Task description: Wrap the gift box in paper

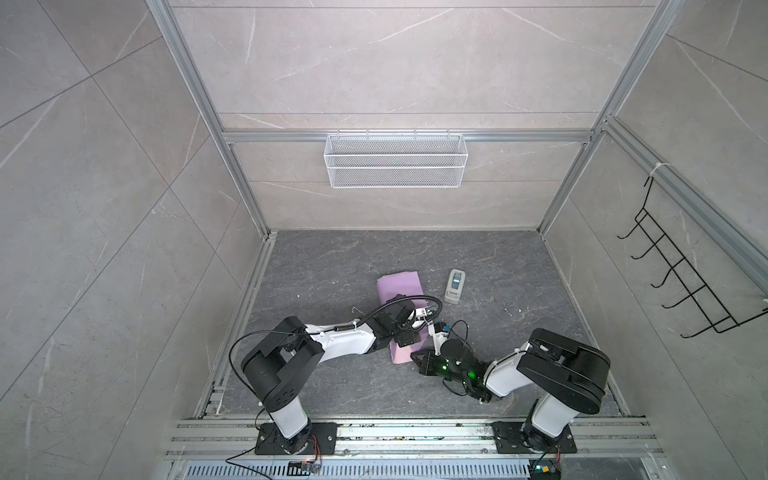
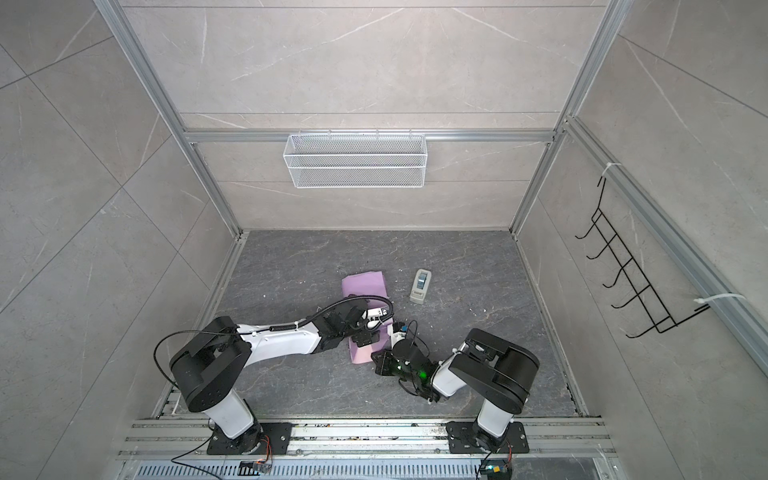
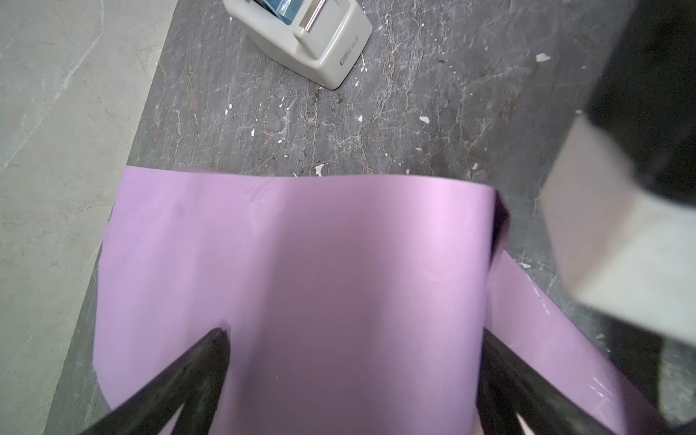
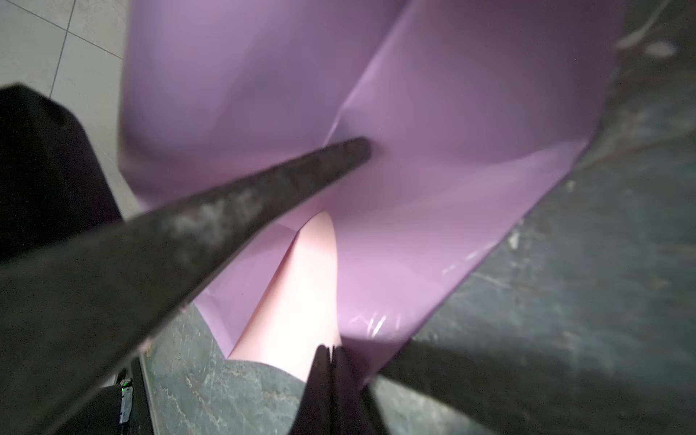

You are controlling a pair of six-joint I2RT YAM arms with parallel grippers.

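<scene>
Entry: left gripper, jaws apart astride the paper; I should press evenly. Entry: right gripper, jaws together at the paper's flap; tuck gently, avoid tearing.

We find the paper on the table, the dispenser just right of it. The left gripper sits over the paper; the right gripper is at its near right edge.

The paper lies near a grey-white device.
</scene>
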